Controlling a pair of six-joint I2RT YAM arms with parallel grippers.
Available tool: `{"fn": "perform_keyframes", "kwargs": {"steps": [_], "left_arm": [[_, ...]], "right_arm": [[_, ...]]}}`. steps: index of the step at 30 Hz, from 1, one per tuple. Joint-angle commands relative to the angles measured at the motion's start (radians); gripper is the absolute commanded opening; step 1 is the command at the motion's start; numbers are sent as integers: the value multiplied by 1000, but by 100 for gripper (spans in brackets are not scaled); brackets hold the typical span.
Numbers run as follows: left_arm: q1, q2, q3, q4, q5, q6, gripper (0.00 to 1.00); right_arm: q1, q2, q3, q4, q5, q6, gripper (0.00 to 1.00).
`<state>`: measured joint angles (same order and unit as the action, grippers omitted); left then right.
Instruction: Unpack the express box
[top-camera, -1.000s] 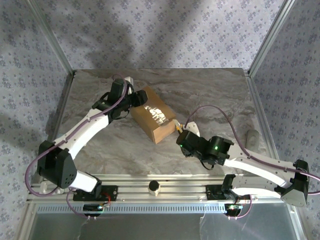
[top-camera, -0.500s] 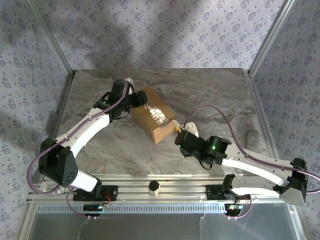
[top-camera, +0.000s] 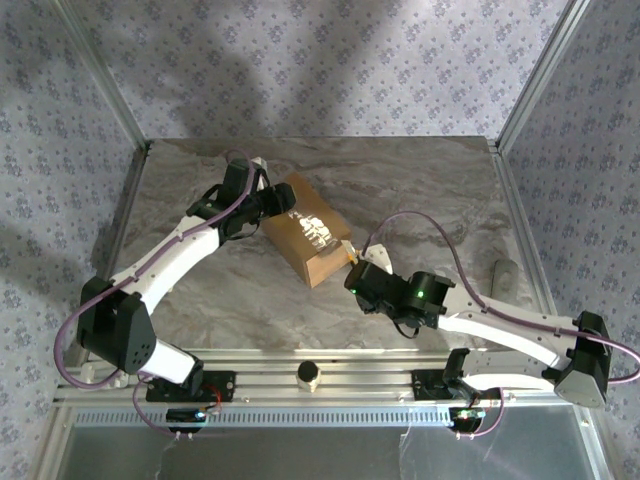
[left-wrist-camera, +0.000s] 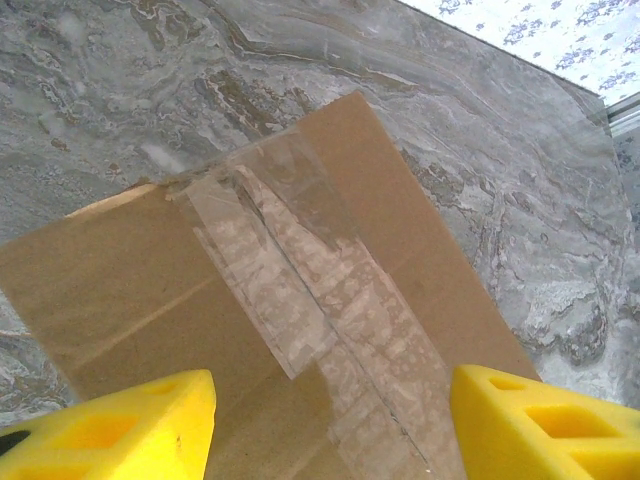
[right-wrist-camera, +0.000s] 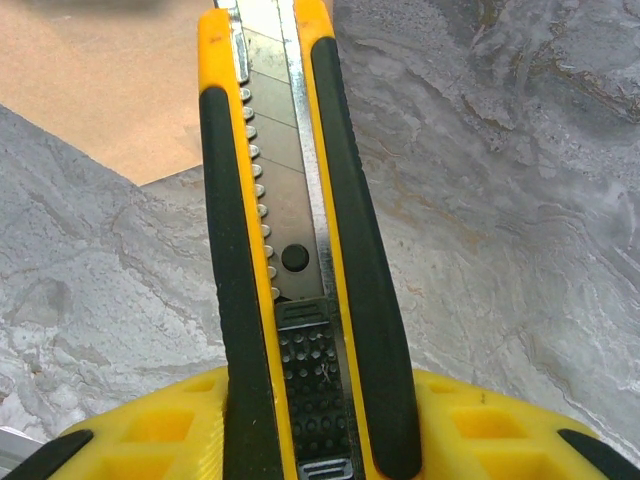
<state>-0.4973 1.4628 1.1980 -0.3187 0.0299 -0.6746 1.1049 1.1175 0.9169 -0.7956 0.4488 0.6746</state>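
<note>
One box (top-camera: 305, 232): mid-table, skewed, tape seam (left-wrist-camera: 300, 290) up.
Handling: prob. light, stiff edges, slides on marble (top-camera: 430, 190); hold side walls, far-left end.
L gripper (left-wrist-camera: 330, 425): part open over that end; pinch can't tell.
R gripper (right-wrist-camera: 320, 440): clenched on knife (right-wrist-camera: 290, 200), by near-right corner.

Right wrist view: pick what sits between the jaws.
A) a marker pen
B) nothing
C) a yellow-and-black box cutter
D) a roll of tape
C: a yellow-and-black box cutter sticks out from between the yellow jaws, its blade pointing toward the cardboard box.
</note>
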Motion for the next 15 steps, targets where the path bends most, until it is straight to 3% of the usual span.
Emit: {"fn": "perform_keyframes", "kwargs": {"steps": [1, 15], "left_arm": [[8, 12, 12, -16, 14, -6, 63], [7, 13, 14, -15, 18, -6, 63]], "right_arm": [[7, 0, 19, 2, 15, 27, 0], [8, 9, 32, -5, 28, 33, 0]]}}
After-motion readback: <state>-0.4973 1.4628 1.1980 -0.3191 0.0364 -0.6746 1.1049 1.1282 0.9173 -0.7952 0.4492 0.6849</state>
